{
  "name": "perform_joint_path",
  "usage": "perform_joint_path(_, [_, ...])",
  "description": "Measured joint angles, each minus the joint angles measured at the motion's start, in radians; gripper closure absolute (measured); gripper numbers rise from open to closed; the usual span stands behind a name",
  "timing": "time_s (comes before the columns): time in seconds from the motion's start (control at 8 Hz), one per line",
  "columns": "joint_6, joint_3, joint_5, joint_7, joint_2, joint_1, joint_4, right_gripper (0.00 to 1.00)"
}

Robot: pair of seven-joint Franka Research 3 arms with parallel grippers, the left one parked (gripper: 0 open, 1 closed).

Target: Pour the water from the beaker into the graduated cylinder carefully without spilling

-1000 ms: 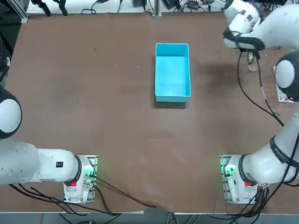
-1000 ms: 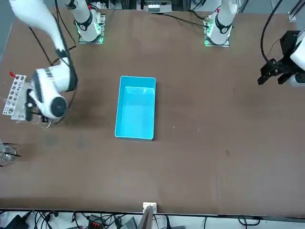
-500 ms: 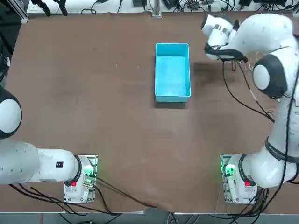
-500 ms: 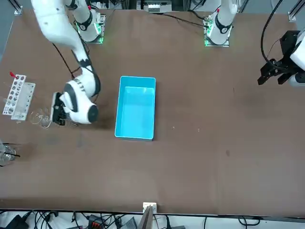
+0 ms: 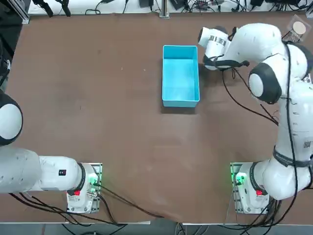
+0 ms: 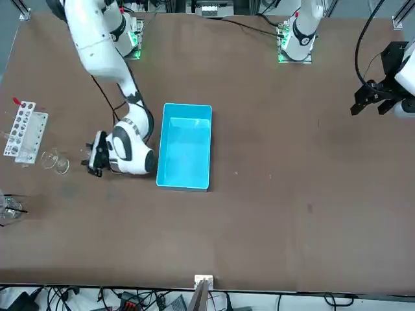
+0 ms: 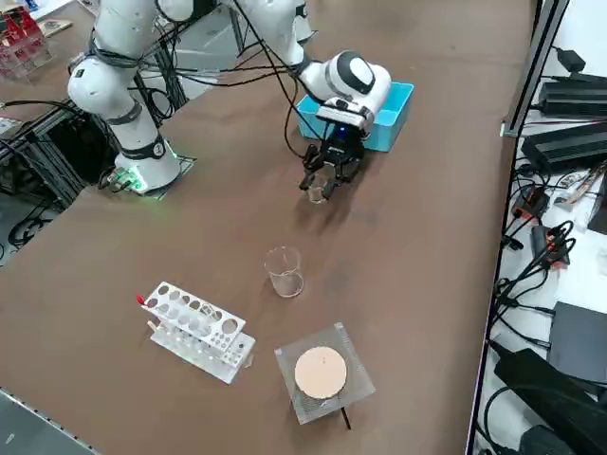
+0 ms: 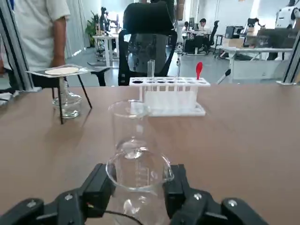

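Right gripper is clamped on the beaker, pads on opposite sides below the rim, presumably so the mouth stays free for pouring. Water level: can't tell. We have the graduated cylinder standing apart on the brown table, clear glass, open mouth up, likely left accessible for the pour. Beyond: white perforated rack, then tripod with square mesh and round pale disc. Our main risk: smooth glass slipping on tilt.
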Motion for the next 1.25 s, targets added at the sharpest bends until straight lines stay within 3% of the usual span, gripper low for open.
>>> perform_joint_path(0.75, [0.005,-0.015,-0.042,0.082,0.112,0.007,0.028,0.39])
perform_joint_path(1.25, [0.023,-0.022,-0.059,0.095,0.136,-0.015,0.035,0.39])
